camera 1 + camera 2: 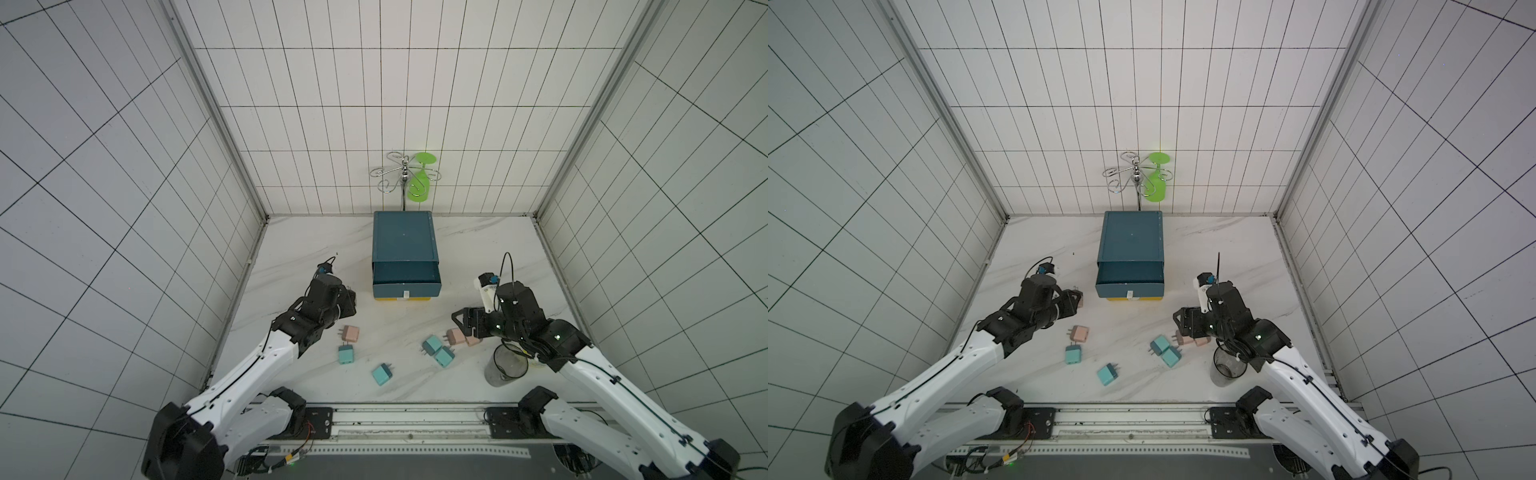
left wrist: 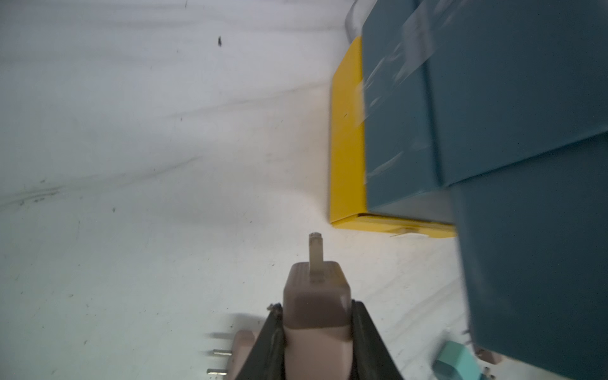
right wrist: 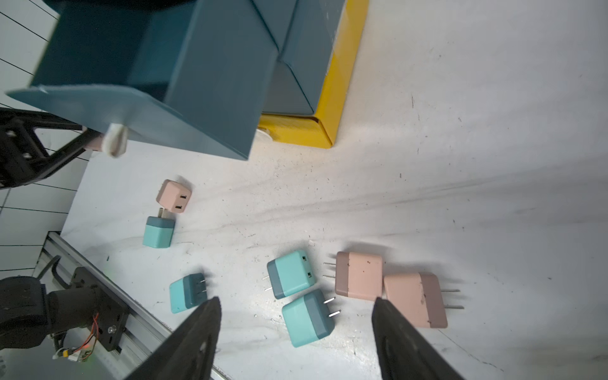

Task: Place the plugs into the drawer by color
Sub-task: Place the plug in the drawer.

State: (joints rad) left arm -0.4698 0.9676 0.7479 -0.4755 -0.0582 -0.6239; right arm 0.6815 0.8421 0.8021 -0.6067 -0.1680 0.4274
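The drawer cabinet (image 1: 405,241) (image 1: 1130,239) is dark teal and stands at the back middle. Its top drawer (image 1: 405,274) is pulled open, and the yellow bottom drawer (image 1: 405,298) (image 2: 347,138) sits below. My left gripper (image 1: 351,301) (image 2: 317,307) is shut on a pink plug (image 2: 316,329), prongs forward, left of the drawer front. On the table lie a pink plug (image 1: 350,333), teal plugs (image 1: 345,354) (image 1: 382,374) (image 1: 432,345) (image 1: 444,356) and two more pink plugs (image 3: 358,274) (image 3: 414,299). My right gripper (image 1: 459,324) (image 3: 296,301) hangs open above the right cluster.
A chrome wire rack (image 1: 399,172) holding a green glass (image 1: 419,183) stands behind the cabinet. A clear cup (image 1: 505,368) sits under my right arm. A metal rail (image 1: 407,424) runs along the table's front edge. Tiled walls enclose three sides.
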